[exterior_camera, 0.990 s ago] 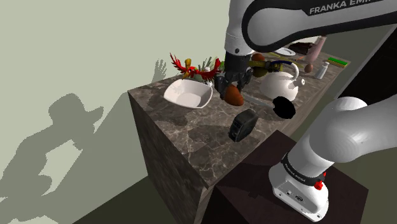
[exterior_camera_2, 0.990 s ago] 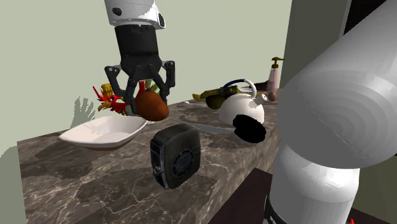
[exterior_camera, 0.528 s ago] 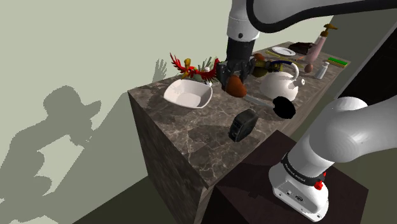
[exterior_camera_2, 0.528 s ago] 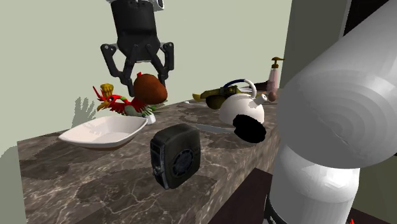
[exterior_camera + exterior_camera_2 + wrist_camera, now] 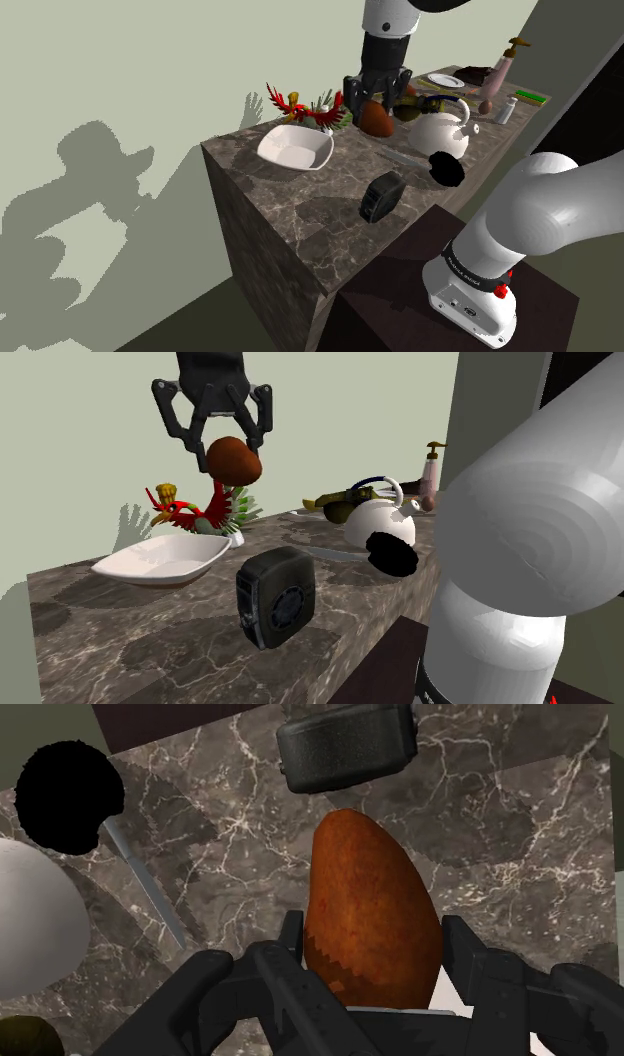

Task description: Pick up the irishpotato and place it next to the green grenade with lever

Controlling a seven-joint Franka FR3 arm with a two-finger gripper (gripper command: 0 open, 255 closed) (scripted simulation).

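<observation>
I have the gripper clamped on the reddish-brown potato (one finger on each side), held above the marble counter. A black boxy device lies below the fingertips.

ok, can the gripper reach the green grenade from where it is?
Probably yes. The gripper, shut on the potato, hangs above the counter clutter; the grenade lies beside the white kettle, seemingly open from above.

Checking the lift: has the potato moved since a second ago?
Yes. Held in the claw, the potato rose: in the second exterior view it was level with the red bird figure, now it hangs above it.
</observation>
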